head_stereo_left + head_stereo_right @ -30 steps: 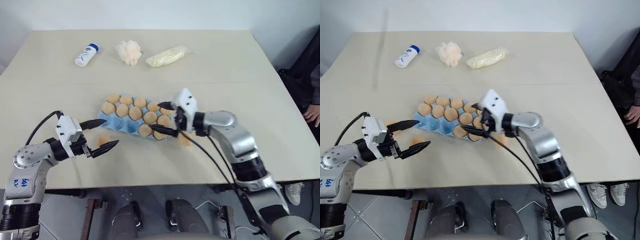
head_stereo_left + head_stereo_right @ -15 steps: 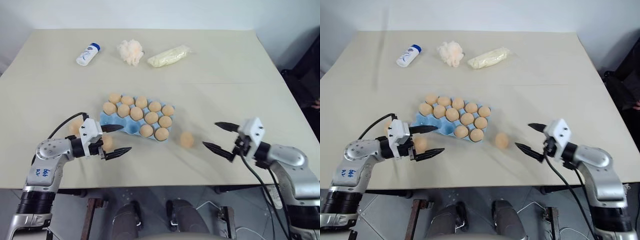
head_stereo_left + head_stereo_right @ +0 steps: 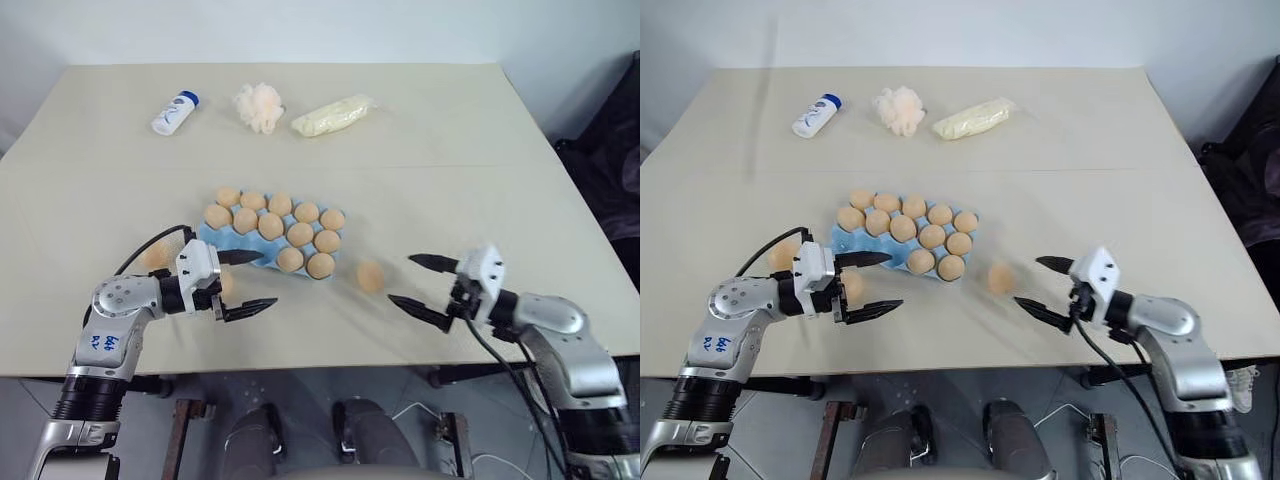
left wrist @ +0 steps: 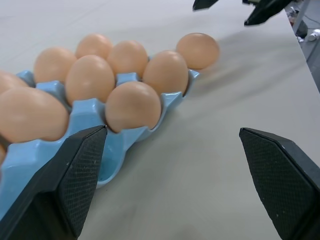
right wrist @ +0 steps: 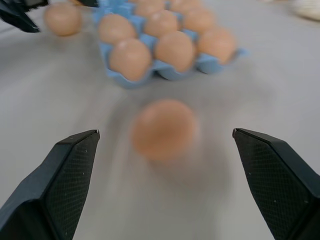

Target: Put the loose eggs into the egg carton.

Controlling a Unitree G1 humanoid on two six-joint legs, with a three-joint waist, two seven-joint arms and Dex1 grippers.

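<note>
Within the last second the right gripper (image 3: pixel 425 283) had been drawn back from over the egg carton (image 3: pixel 232 246) toward the right side of the table (image 3: pixel 450 150), its jaws spread wide and empty, so that one of the loose eggs (image 3: pixel 371 276) lay on the table between it and the carton's near right corner. The left gripper (image 3: pixel 245 280), jaws likewise released and holding nothing, had shifted a little toward the carton, with a second loose egg (image 3: pixel 226 284) just beside its jaws and a third (image 3: pixel 157 253) beside the forearm. The carton sat mid-table, most cups filled and some cups at its left end apparently free. The right arm seemed lined up on its egg, suggesting three eggs remained.
</note>
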